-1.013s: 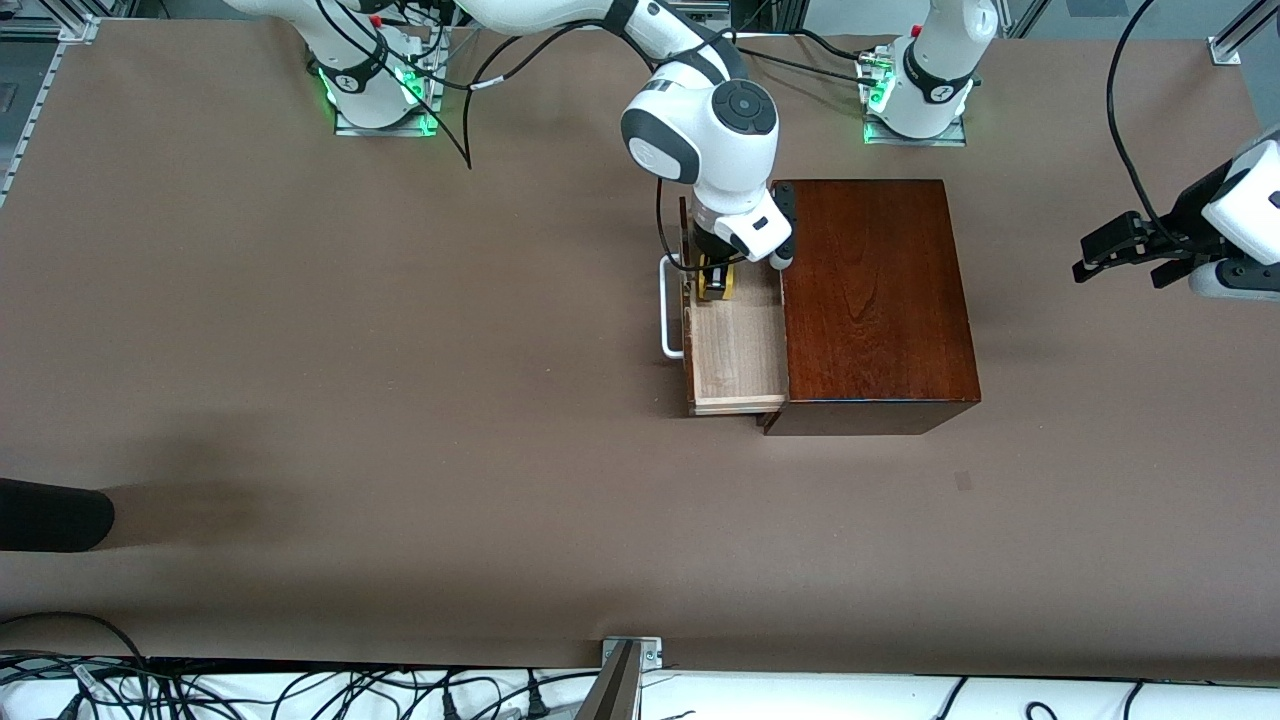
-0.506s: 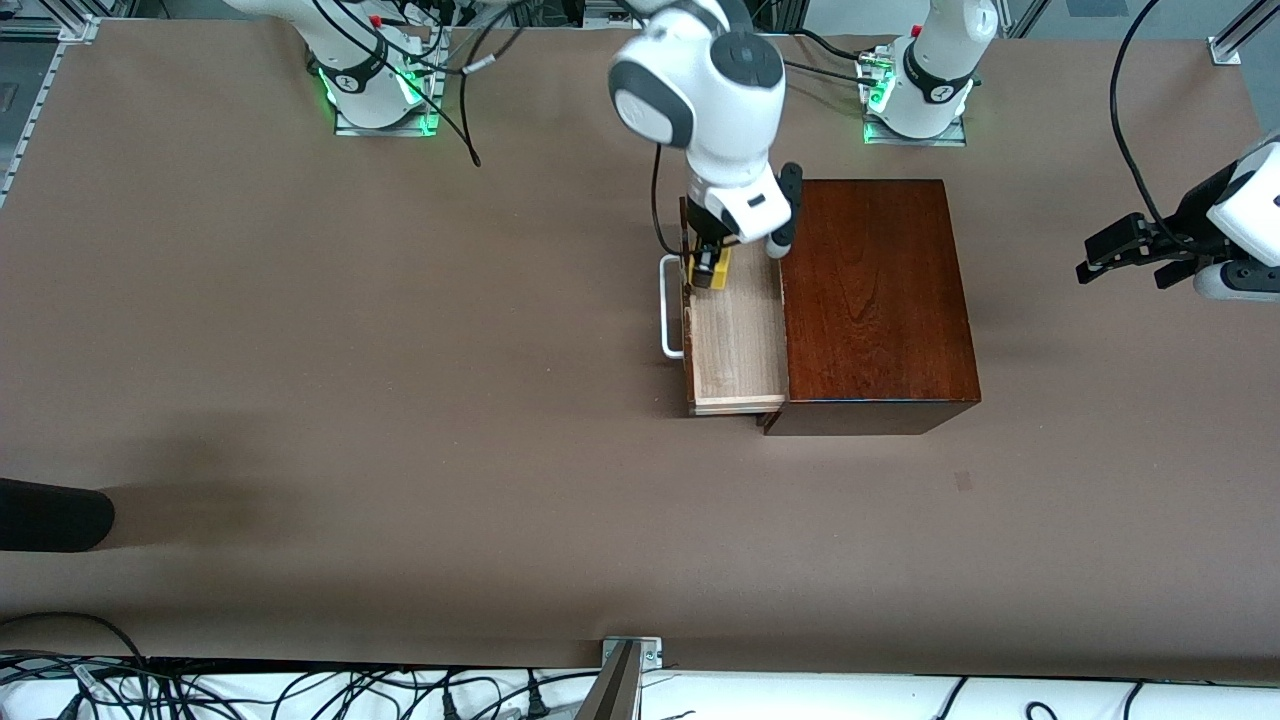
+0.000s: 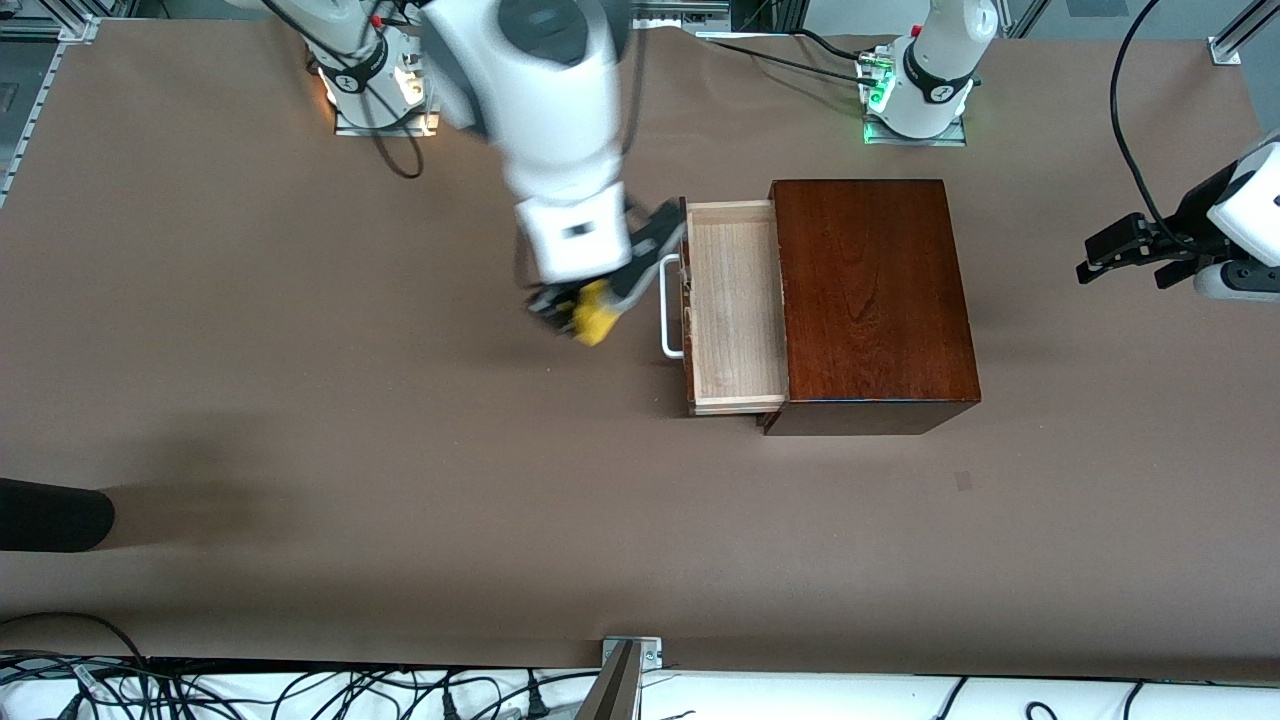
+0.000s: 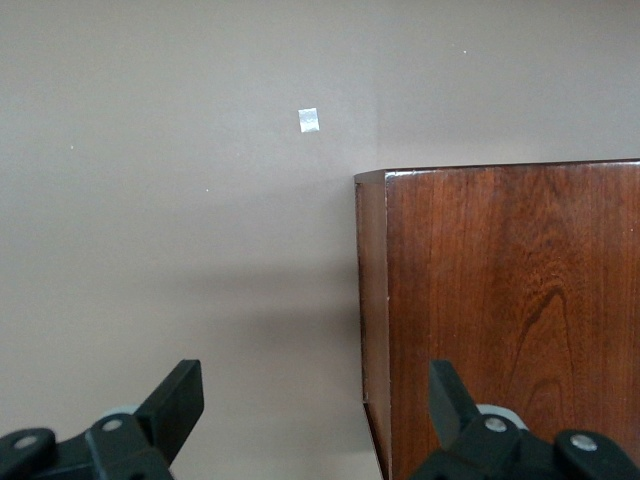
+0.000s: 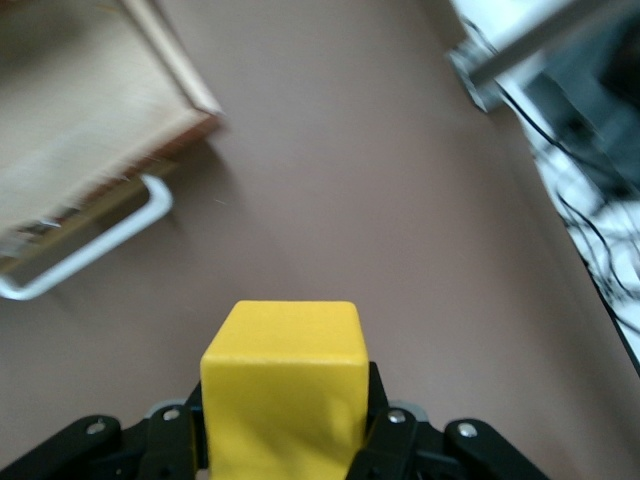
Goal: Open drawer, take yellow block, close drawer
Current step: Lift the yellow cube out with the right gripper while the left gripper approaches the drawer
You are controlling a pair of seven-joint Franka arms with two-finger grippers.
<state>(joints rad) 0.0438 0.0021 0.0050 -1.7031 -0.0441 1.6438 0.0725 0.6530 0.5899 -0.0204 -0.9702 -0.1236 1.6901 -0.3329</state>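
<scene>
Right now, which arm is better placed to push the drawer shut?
Right. The right gripper, clamping the small yellow cube, hangs beside the pale wooden drawer's white bar handle. The left gripper waits open past the mahogany box.

The left gripper (image 4: 310,420) hangs with its two black fingers (image 4: 178,395) spread wide, over a corner of the glossy dark mahogany box (image 4: 510,300) and the brown bench (image 4: 180,200), which carries a small pale square mark (image 4: 309,120).
</scene>
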